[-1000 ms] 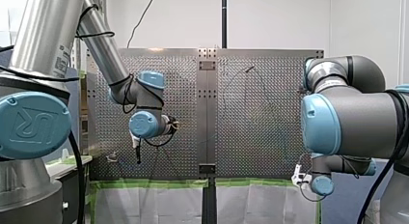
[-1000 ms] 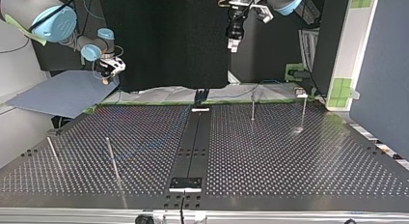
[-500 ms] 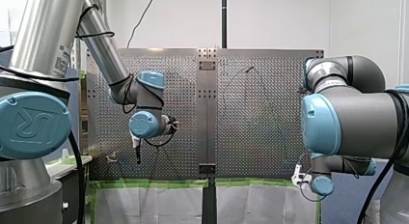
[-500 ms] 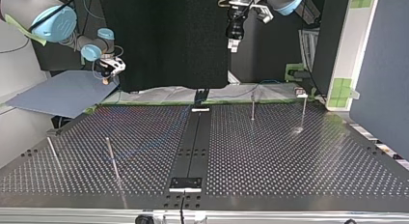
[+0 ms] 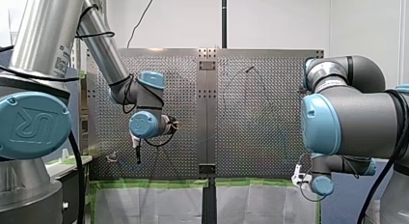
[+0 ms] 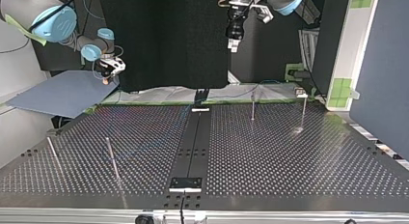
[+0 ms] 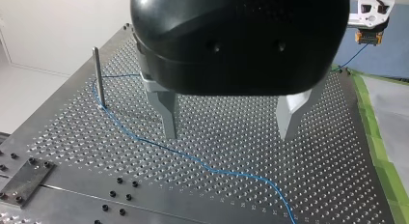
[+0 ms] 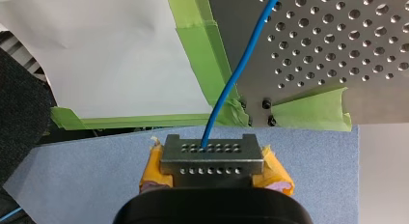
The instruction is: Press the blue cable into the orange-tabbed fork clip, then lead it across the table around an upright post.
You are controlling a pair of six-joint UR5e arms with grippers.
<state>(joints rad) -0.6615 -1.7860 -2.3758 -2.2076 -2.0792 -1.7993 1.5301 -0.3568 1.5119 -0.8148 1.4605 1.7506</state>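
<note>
In the left wrist view my left gripper (image 7: 230, 133) hangs open above the perforated table, with nothing between its metal fingers (image 7: 168, 114). The thin blue cable (image 7: 202, 165) lies on the table under it. The cable bends around an upright post (image 7: 98, 77) and runs off toward the table's corner. My right gripper (image 8: 211, 147) is shut on the blue cable (image 8: 236, 69), and yellow pads show at its sides. It is held off the table's corner, over a blue sheet (image 8: 313, 151). At the top view's left the right gripper (image 6: 107, 73) hovers beyond the table edge.
Upright posts stand on the table at the top view's left (image 6: 112, 159) and back right (image 6: 252, 105). A small clip (image 6: 301, 93) sits at the back right corner. Green tape (image 8: 207, 50) lines the table's edge. A dark centre strip (image 6: 193, 147) divides the table.
</note>
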